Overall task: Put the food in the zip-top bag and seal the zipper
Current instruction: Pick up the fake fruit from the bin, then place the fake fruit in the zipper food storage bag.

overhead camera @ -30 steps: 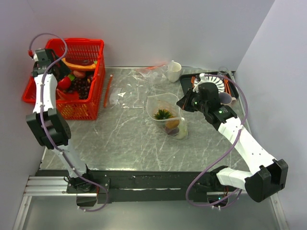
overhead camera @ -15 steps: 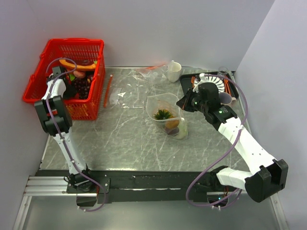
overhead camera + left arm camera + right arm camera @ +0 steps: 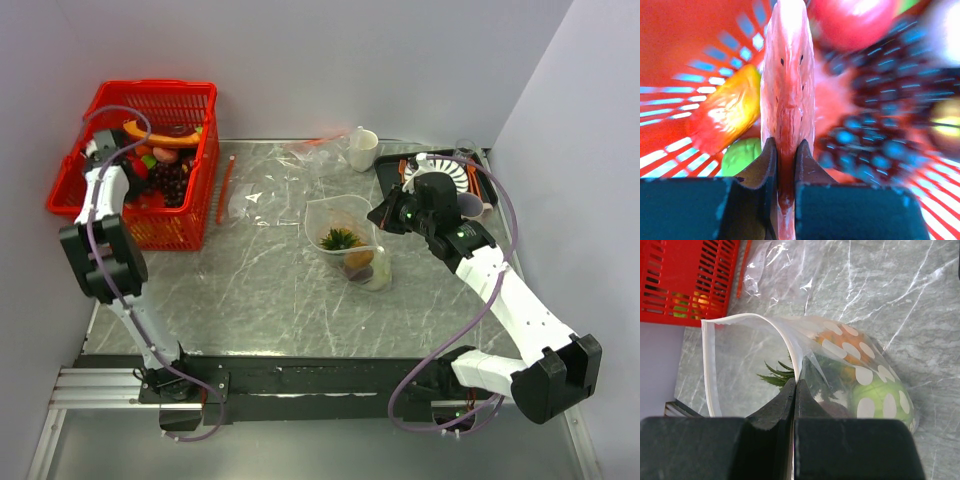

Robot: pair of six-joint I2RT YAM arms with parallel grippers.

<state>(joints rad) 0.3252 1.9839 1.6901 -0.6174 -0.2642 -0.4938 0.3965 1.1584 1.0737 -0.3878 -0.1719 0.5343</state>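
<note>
The zip-top bag [image 3: 345,238] stands open mid-table. My right gripper [image 3: 380,215] is shut on its mouth edge, right on the white zipper strip [image 3: 707,365], as the right wrist view [image 3: 794,383] shows. Inside lie a dark-green leafy tuft [image 3: 774,374], a round light-green fruit [image 3: 881,399], an orange piece [image 3: 841,346] and a dark purple piece [image 3: 832,409]. My left gripper [image 3: 110,158] is down in the red basket [image 3: 190,95]. Its jaws [image 3: 785,146] are shut on a narrow pink-red toy food [image 3: 787,75].
The basket also holds a dark grape bunch [image 3: 880,115], a yellow-orange piece [image 3: 725,115] and a green piece [image 3: 740,156]. A second clear bag [image 3: 258,195] with an orange-red strip [image 3: 226,188] lies beside the basket. A white cup [image 3: 363,150] and a black tray [image 3: 480,165] stand at the back right.
My left gripper dropped from above the basket rim into the basket and closed on the pink-red food. The right arm and the bag have stayed still.
</note>
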